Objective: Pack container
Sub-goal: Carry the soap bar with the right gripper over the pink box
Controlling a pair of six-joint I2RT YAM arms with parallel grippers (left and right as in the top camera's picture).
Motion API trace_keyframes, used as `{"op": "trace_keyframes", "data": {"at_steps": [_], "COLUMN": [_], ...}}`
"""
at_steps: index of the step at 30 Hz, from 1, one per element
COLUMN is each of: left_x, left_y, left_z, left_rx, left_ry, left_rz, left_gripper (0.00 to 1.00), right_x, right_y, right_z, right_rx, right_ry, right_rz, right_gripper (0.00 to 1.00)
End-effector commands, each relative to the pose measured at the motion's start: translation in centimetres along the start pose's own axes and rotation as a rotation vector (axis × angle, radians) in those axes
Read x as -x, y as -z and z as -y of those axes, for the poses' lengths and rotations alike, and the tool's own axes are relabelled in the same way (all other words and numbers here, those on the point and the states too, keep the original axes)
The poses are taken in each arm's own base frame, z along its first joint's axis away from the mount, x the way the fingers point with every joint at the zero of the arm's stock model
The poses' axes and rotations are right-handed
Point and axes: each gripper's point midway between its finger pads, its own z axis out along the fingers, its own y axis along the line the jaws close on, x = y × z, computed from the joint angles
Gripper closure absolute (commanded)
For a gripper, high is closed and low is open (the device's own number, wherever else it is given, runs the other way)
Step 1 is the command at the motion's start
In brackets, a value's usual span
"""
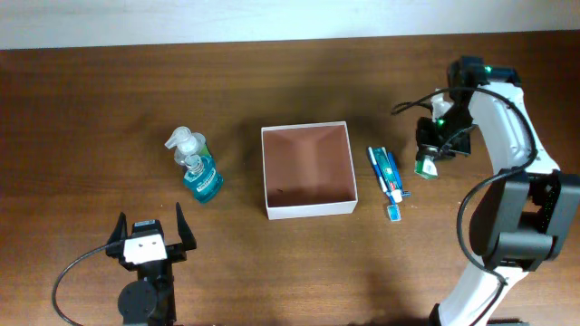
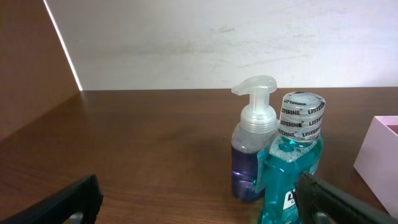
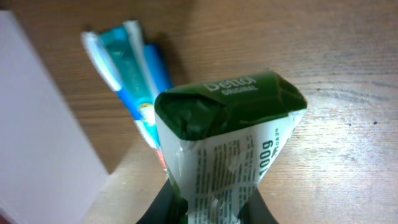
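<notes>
Green Dettol soap pkt (image 3: 227,143) is pinched at one end in the R gripper (image 1: 433,152), well right of the container (image 1: 308,210). Toothbrush pack (image 1: 388,177) lies btwn, just beside the container's right wall. Container is open, looks empty; R arm is nearer. Left of container: bottles (image 1: 195,163). L gripper (image 1: 149,226) spread, holding nothing.

Looks like a robotics lab bench. Shown by a bare dark wooden desk (image 1: 91,109) filling the overhead frame, a plain white wall (image 1: 272,18) along the top edge, a left arm (image 1: 145,272) mounted at lower left and a white-shelled right arm (image 1: 507,127) at the right edge. Staged toiletries mid-frame as test props: Listerine bottle (image 2: 292,168), foam pump bottle (image 2: 252,149), Dettol soap packet (image 3: 230,124).
</notes>
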Motion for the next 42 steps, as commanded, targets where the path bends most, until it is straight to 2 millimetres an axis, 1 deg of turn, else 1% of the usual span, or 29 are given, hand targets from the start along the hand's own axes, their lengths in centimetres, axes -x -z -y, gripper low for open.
{"op": "trace_keyframes", "data": {"at_steps": [1,4,6,7,11,12,13,18,20,22,25,32,34,40,42], "left_x": [-0.1,-0.1,-0.1,-0.1,-0.1,-0.1,-0.1,-0.1,-0.1,-0.1,-0.1,-0.1,-0.1,-0.1,-0.1], "left_y": [0.0,0.0,0.0,0.0,0.0,0.0,0.0,0.0,0.0,0.0,0.0,0.0,0.0,0.0,0.0], "left_z": [0.2,0.2,0.2,0.2,0.2,0.2,0.2,0.2,0.2,0.2,0.2,0.2,0.2,0.2,0.2], "left_rx": [-0.008,-0.008,-0.008,-0.008,-0.008,-0.008,-0.008,-0.008,-0.008,-0.008,-0.008,-0.008,-0.008,-0.008,-0.008], "left_ry": [-0.016,-0.016,-0.016,-0.016,-0.016,-0.016,-0.016,-0.016,-0.016,-0.016,-0.016,-0.016,-0.016,-0.016,-0.016], "left_rz": [0.004,0.004,0.004,0.004,0.004,0.004,0.004,0.004,0.004,0.004,0.004,0.004,0.004,0.004,0.004], "left_gripper": [0.01,0.01,0.01,0.01,0.01,0.01,0.0,0.01,0.01,0.0,0.01,0.01,0.01,0.01,0.0], "right_x": [0.6,0.7,0.8,0.8,0.5,0.2,-0.4,-2.6,-3.1,-3.4,-3.9,-3.9,-3.8,-3.7,-3.5], "right_y": [4.6,8.2,9.8,11.0,13.1,13.2,13.0,11.9,11.3,10.5,8.4,6.0,5.2,2.5,1.9], "right_z": [-3.8,-7.9,-9.9,-11.7,-15.4,-16.4,-18.0,-21.6,-22.8,-23.3,-23.7,-22.9,-22.4,-21.8,-21.9], "right_rx": [0.031,0.063,0.094,0.122,0.156,0.162,0.173,0.175,0.17,0.13,0.049,0.001,-0.021,-0.036,-0.034], "right_ry": [0.084,0.177,0.22,0.258,0.317,0.342,0.355,0.447,0.479,0.48,0.484,0.445,0.409,0.406,0.407], "right_rz": [0.114,0.183,0.221,0.258,0.323,0.331,0.327,0.296,0.291,0.286,0.257,0.213,0.203,0.173,0.177], "right_gripper": [0.96,0.96,0.96,0.96,0.96,0.96,0.95,0.95,0.95,0.95,0.95,0.95,0.95,0.95,0.95]}}
